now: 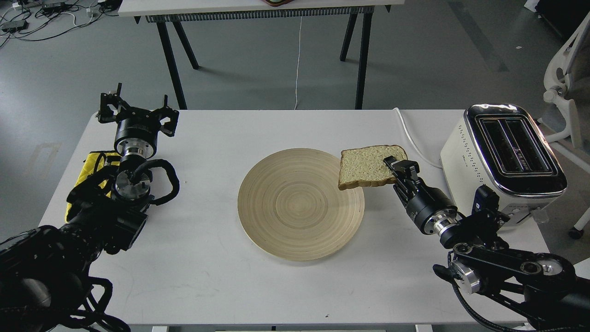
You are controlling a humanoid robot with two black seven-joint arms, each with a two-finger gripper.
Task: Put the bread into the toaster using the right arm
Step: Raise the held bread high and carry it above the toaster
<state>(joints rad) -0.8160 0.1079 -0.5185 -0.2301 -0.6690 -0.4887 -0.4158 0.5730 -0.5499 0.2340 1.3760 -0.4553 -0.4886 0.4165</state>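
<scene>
The bread (366, 166), a pale tan slice with a brown crust, is held in the air above the right edge of the wooden plate (286, 216). My right gripper (397, 169) is shut on the slice's right edge and holds it nearly flat. The cream-white toaster (470, 161) with a chrome top and two dark empty slots stands at the table's right side, a short way right of the bread. My left gripper (137, 112) is open and empty at the table's far left.
A yellow cloth (94, 162) lies under my left arm at the left edge. The toaster's white cord (412, 138) runs across the table behind the bread. A second table's black legs (177, 55) stand beyond; a white chair (564, 87) is at right.
</scene>
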